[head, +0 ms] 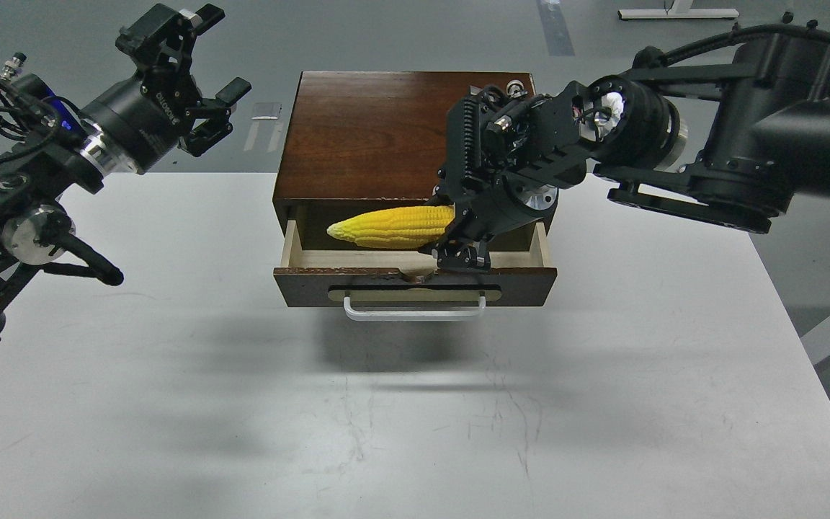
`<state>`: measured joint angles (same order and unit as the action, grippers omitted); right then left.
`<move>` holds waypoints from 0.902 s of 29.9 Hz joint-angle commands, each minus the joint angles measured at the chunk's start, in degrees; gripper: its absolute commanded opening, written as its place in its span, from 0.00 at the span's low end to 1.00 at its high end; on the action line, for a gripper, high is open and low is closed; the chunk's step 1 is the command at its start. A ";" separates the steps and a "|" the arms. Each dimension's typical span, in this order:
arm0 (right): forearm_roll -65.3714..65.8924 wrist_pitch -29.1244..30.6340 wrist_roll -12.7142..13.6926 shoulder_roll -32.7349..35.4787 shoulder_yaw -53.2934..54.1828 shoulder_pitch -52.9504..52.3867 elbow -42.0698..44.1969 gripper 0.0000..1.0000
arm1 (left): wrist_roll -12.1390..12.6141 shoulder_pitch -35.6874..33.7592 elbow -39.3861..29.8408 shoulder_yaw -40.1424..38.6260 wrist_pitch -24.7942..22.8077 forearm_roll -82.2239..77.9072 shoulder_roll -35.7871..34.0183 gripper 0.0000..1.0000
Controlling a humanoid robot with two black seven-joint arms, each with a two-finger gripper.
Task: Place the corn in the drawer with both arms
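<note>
- Table (170, 404): white; the dark brown cabinet (379, 130) sits at its far middle, well clear of both side edges.
- Drawer (415, 277): pulled out toward the camera, pale inside showing, white handle (415, 311) in front.
- Right gripper (462, 249): reaches down into the open drawer, fingers half open at the thick end of the corn (393, 226).
- Corn: lies across the drawer opening, tip pointing left; apparently low inside, but whether it rests on the bottom is unclear.
- Left gripper (199, 79): raised left of the cabinet, fingers spread, holding nothing.
- Step, as judged: placing. Next: release, lift clear, then push the drawer shut.
- Hidden: the corn's thick end, the contact points, and the drawer's back behind the cabinet top.
</note>
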<state>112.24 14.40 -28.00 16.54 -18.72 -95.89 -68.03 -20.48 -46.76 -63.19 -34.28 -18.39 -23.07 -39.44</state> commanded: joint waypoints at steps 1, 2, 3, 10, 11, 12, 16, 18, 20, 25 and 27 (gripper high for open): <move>-0.79 0.01 0.00 0.16 0.00 0.00 0.00 0.56 | 0.00 -0.08 0.00 0.00 -0.06 -0.04 -0.03 0.98; -0.88 0.01 0.00 0.16 0.00 0.00 0.00 0.57 | 0.00 -0.08 0.00 0.00 -0.06 0.04 -0.03 0.98; -0.89 0.01 0.00 0.16 0.00 0.00 0.00 0.58 | 0.00 -0.08 0.00 0.00 -0.06 0.05 -0.03 0.98; -1.50 0.01 0.00 0.25 0.00 0.00 -0.43 0.64 | 0.00 -0.08 0.00 0.00 -0.15 0.05 -0.03 0.98; -1.76 0.10 0.00 0.25 0.00 -0.09 -0.52 0.66 | 0.00 -0.08 0.00 0.00 -0.15 0.05 -0.03 0.98; -2.02 0.10 0.00 0.25 0.00 -0.09 -0.61 0.66 | 0.00 -0.08 0.00 0.00 -0.15 0.05 -0.03 0.98; -2.20 0.10 0.00 0.25 0.17 -0.18 -0.61 0.66 | 0.00 -0.08 0.00 0.00 -0.15 0.04 -0.03 0.98; -2.73 0.10 0.00 0.60 0.35 -0.27 -0.61 0.66 | 0.00 -0.08 0.00 0.00 -0.15 0.04 -0.03 0.98; -3.43 0.10 0.00 1.13 0.52 -0.62 -0.87 0.66 | 0.09 -0.08 0.00 0.00 -0.15 -0.04 -0.03 0.98; -8.80 0.10 0.00 3.42 1.93 -1.67 -1.58 0.70 | 0.00 -0.08 0.00 -0.09 -0.15 -0.04 -0.03 0.98; -13.95 0.10 0.00 5.69 3.85 -1.76 -1.32 0.82 | 0.00 -0.17 0.00 -0.09 -0.15 0.05 -0.03 0.98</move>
<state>103.69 14.51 -28.00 19.86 -16.84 -97.45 -69.54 -20.43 -46.85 -63.19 -34.33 -18.55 -23.06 -39.47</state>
